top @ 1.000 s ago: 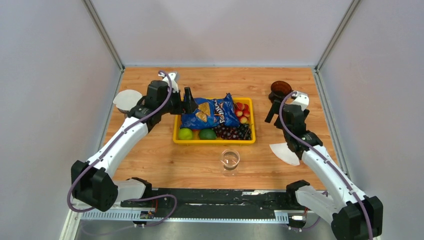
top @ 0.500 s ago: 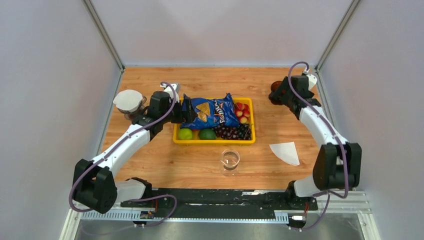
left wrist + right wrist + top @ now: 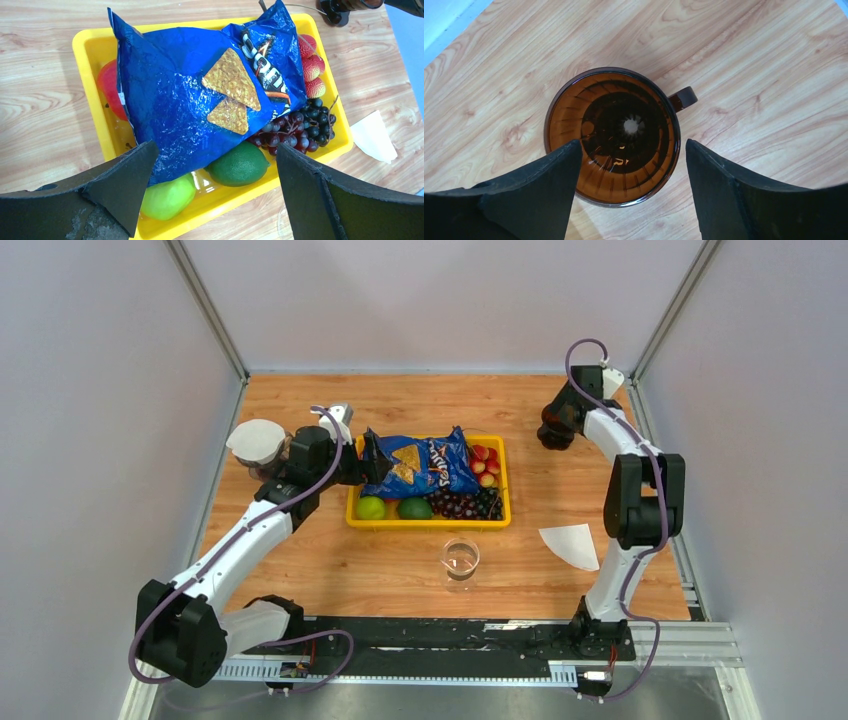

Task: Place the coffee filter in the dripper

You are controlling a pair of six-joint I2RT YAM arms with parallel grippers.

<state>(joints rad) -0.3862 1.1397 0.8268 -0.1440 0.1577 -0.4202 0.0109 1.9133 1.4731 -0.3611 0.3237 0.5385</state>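
The brown translucent dripper (image 3: 613,135) stands upright on the wood at the far right, its handle (image 3: 684,97) pointing right. My right gripper (image 3: 633,150) is open and empty right above it, one finger on each side of the rim. In the top view the right gripper (image 3: 553,428) hides most of the dripper. The white folded coffee filter (image 3: 570,545) lies flat on the table at the near right, well apart from the dripper; it also shows in the left wrist view (image 3: 372,137). My left gripper (image 3: 375,455) is open and empty over the tray's left end.
A yellow tray (image 3: 428,523) in the middle holds a blue chip bag (image 3: 420,465), limes, grapes and lychee-like fruits. A clear glass (image 3: 460,558) stands in front of it. A white round object (image 3: 256,440) sits at the far left. Walls close off three sides.
My right arm has swung from above the filter area to the far right corner, so its gripper now hangs over the dripper. My left arm has drawn back slightly.
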